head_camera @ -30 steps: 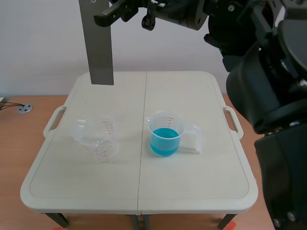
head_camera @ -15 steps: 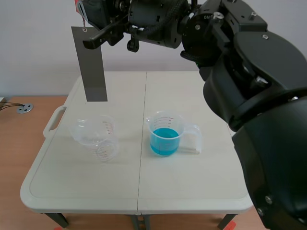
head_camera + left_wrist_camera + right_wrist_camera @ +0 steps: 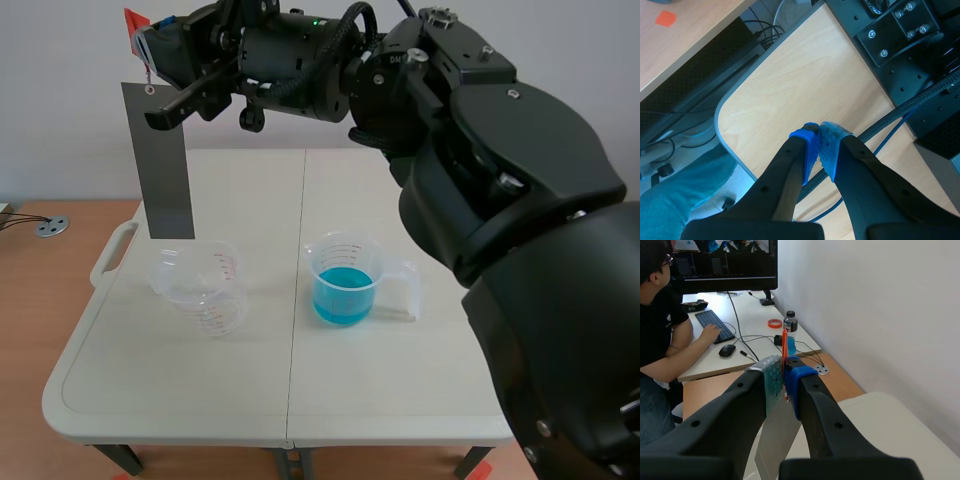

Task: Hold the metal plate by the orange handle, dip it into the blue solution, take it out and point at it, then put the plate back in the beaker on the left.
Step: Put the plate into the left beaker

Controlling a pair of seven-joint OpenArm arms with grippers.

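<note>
My right gripper (image 3: 150, 45) is high over the table's far left, shut on the orange handle (image 3: 135, 22) of the grey metal plate (image 3: 158, 160). The plate hangs straight down, its lower edge just above and behind the empty clear beaker (image 3: 200, 285) on the left. The beaker of blue solution (image 3: 345, 280) stands near the table's middle, to the right of the plate. In the right wrist view the orange handle (image 3: 784, 342) sticks up between the pads and the plate (image 3: 777, 437) hangs below. My left gripper (image 3: 819, 137) is shut on nothing, off the table over a wooden desk (image 3: 805, 85).
Both beakers stand on a white folding table (image 3: 400, 400) with side handles. The bulky right arm (image 3: 520, 200) fills the scene's right side and top. A person (image 3: 660, 340) sits at a desk with a keyboard (image 3: 715, 322) beyond the table.
The right arm has carried the plate to the left and lower, from over the table's far edge to just above the left beaker. The beakers have not moved.
</note>
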